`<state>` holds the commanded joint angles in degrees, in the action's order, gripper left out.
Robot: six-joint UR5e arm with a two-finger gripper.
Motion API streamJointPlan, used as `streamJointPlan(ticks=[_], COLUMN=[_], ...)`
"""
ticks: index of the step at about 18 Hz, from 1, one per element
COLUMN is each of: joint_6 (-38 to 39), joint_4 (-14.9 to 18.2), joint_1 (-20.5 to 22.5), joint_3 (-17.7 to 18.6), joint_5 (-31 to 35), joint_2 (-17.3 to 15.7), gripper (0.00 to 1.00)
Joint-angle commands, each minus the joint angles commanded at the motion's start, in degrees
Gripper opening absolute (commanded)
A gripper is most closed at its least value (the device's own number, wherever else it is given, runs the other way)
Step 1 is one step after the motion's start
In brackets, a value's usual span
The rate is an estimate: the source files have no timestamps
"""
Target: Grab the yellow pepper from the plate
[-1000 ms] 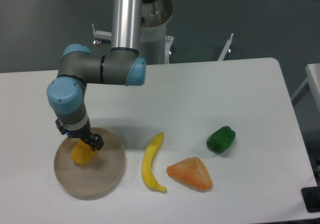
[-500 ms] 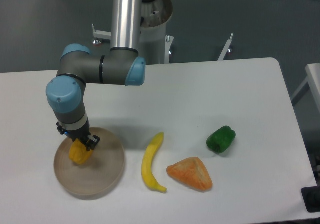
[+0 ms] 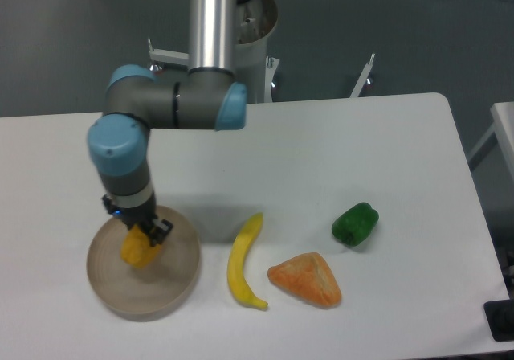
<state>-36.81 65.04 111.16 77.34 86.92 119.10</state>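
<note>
The yellow pepper is a small yellow-orange lump over the middle of the round tan plate at the table's front left. My gripper points straight down from the arm's blue-capped wrist and is shut on the pepper's top. Its dark fingers flank the pepper, and the wrist hides the pepper's stem. I cannot tell whether the pepper still touches the plate.
A long curved yellow banana lies just right of the plate. An orange triangular lump sits beside it, and a green pepper lies further right. The arm's base column stands at the table's back edge.
The arm's wrist and gripper have shifted slightly right, carrying the pepper with them from the plate's left part toward its middle. The other objects have not moved.
</note>
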Motion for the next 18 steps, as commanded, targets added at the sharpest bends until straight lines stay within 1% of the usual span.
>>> streamJointPlan(ticks=[1, 3, 6, 9, 10, 13, 18], joint_6=[-1.76, -6.50, -11.87, -17.40, -19.07, -22.42, -25.15], joint_4=[0.09, 0.44, 0.53, 3.07, 3.60, 3.61, 3.43], joint_1=[1.32, 5.27, 9.41, 13.01, 13.98, 16.97, 18.82], joint_3=[-0.17, -0.53, -0.53, -1.32, -1.49, -1.67, -1.76], joint_5=[0.00, 0.00, -0.09, -0.09, -0.09, -0.09, 0.00], joint_2=[-0.35, -1.67, -3.08, -3.43, -3.35, -3.17, -3.08], gripper=[0.36, 0.37, 0.36, 0.36, 0.36, 0.36, 0.36])
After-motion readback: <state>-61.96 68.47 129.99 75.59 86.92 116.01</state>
